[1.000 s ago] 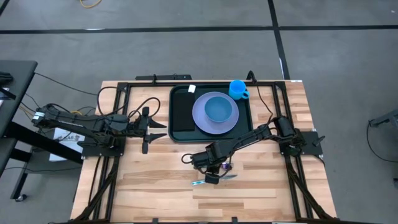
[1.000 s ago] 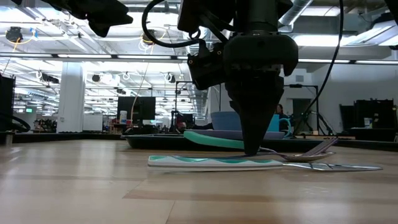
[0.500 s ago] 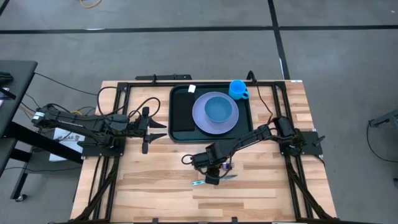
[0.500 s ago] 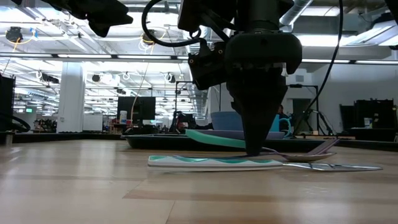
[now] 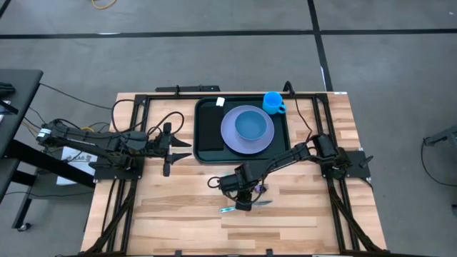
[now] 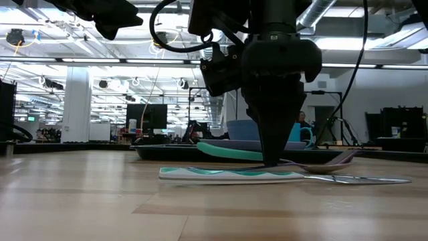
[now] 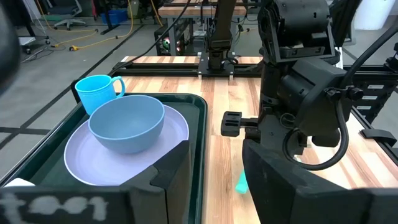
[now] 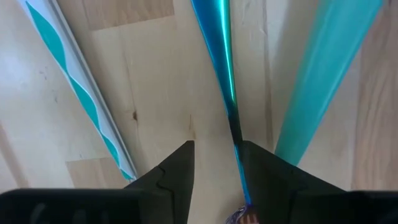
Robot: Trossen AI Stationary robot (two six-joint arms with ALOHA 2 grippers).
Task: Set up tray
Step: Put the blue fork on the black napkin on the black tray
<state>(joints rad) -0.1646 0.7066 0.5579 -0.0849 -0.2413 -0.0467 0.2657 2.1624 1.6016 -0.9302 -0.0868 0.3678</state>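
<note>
The left gripper [image 5: 187, 149] was parked over the worktop [image 5: 171, 214] just left of the tray [image 5: 206, 135], fingers spread, nothing held between them. The tray itself was sat at the far middle of the worktop, with a lavender plate [image 5: 230, 140] laid on it and a blue bowl [image 5: 250, 124] placed on the plate. A light blue mug [image 5: 273, 103] was stood at the tray's far right corner, though whether on the rim or just outside it couldn't be told.

Nearer the front, the right gripper [image 5: 243, 205] was pointed straight down at a small bunch of cutlery lying on bare wood. Its fingers were parted and set either side of a shiny blue handle [image 8: 214, 43], tips right at the worktop, not seen to be pinching it. A white-and-teal striped handle [image 8: 74, 81] was lying to one side and a plain teal handle [image 8: 323, 68] to the other. In the low view a silver fork [image 6: 364, 179] was seen poking out to the right.
</note>
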